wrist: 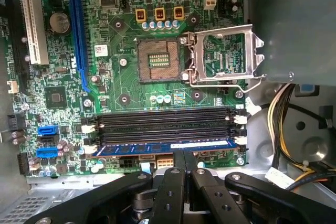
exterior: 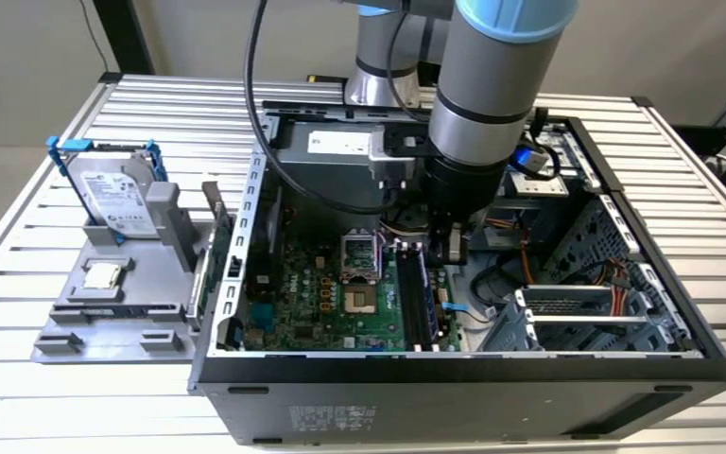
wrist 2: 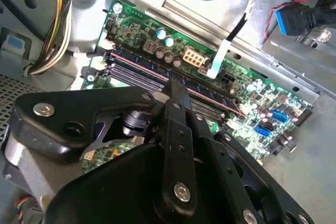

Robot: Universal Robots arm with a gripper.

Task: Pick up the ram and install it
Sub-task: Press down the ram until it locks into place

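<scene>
The ram [wrist: 131, 148] is a long dark-blue stick lying in the motherboard slot farthest from the CPU socket, beside three empty black slots [wrist: 163, 124]. My gripper [wrist: 184, 156] is shut, its fingers pressed together, and the tips sit right at the ram's edge near its middle. The fingers close along the stick's length, not across it. In the second wrist view the gripper [wrist 2: 176, 85] points down onto the ram [wrist 2: 205, 94]. In the exterior view the gripper [exterior: 452, 248] reaches into the open computer case [exterior: 464, 378] above the slots.
A silver hard drive [exterior: 111, 194] in a blue frame leans on a grey holder at the exterior view's left. The CPU socket [wrist: 157, 59] has its metal latch frame [wrist: 220, 59] open. Cable bundles [wrist: 283, 108] and a drive cage [exterior: 590, 312] crowd the case beside the slots.
</scene>
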